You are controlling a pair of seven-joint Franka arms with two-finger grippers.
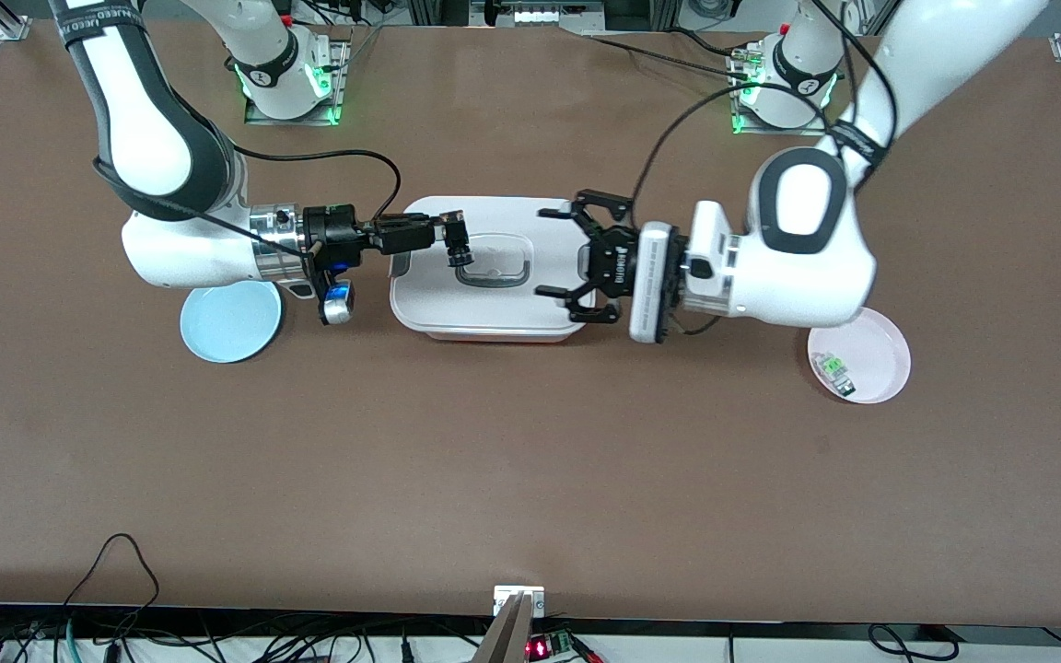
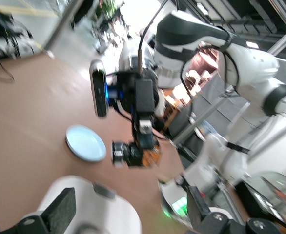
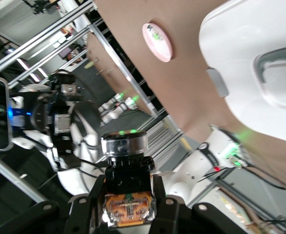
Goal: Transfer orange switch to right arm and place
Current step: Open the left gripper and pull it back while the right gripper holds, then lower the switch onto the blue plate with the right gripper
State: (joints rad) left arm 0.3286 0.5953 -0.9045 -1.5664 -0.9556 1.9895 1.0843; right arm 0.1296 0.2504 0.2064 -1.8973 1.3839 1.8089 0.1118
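Count: 2 arms, 2 plates, 1 white lidded box (image 1: 484, 313), 1 orange switch (image 3: 128, 207). Right gripper (image 1: 453, 238) clamped on the switch, held in air over the box lid. Left gripper (image 1: 560, 253) w/ jaws spread wide, nothing held, over box end twd left arm. Blue plate (image 1: 229, 320) near right arm; pink plate (image 1: 871, 354) w/ green-grey part (image 1: 834, 371) near left arm. Brown table (image 1: 530, 479); cables along edge nearest the front camera.
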